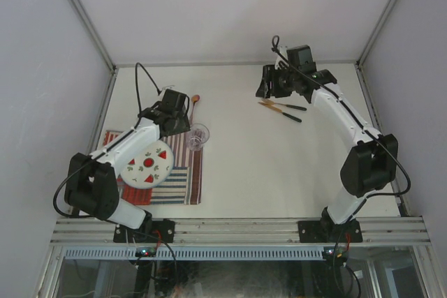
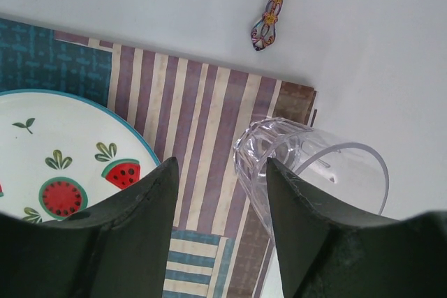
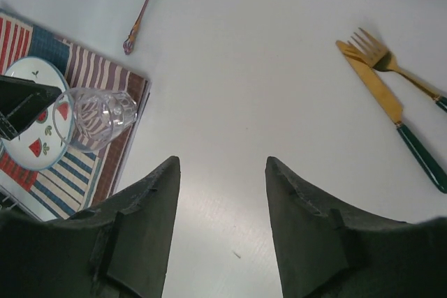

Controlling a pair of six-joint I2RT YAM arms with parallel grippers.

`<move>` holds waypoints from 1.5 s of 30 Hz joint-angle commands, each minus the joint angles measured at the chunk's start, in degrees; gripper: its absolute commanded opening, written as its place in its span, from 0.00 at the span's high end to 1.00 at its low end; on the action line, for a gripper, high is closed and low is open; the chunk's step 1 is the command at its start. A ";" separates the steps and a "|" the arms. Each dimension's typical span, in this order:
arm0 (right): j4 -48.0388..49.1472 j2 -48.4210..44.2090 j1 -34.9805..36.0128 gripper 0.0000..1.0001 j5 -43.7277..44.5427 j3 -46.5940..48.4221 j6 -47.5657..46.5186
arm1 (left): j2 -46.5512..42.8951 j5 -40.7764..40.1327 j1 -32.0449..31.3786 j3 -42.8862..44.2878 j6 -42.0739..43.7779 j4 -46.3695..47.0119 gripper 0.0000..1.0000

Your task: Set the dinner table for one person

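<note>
Top external view: the off-white table (image 1: 279, 172) fills the centre of the frame. A striped placemat (image 1: 194, 179) lies at lower left and carries a plate (image 1: 148, 163).

Left wrist view: the left end effector (image 2: 222, 165) is released, its fingers apart over the placemat. A clear glass (image 2: 314, 162) stands just beside the finger at frame right.

Right wrist view: the right end effector (image 3: 220, 162) is released above bare table. A knife (image 3: 380, 95) and fork (image 3: 380, 54) lie at upper right.
</note>
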 commanded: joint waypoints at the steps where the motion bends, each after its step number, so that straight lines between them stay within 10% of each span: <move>1: 4.06 0.33 2.11 0.48 -2.09 -2.53 1.17 | -3.56 -0.19 0.02 0.40 0.56 0.32 0.42; 35: 0.72 2.13 2.42 0.50 -0.24 -4.69 -1.26 | 3.64 2.17 -0.63 -0.18 0.65 0.46 0.48; 45: 0.57 3.58 2.72 0.53 -1.57 -4.11 -1.03 | 6.84 1.48 -0.63 0.15 1.48 0.70 0.68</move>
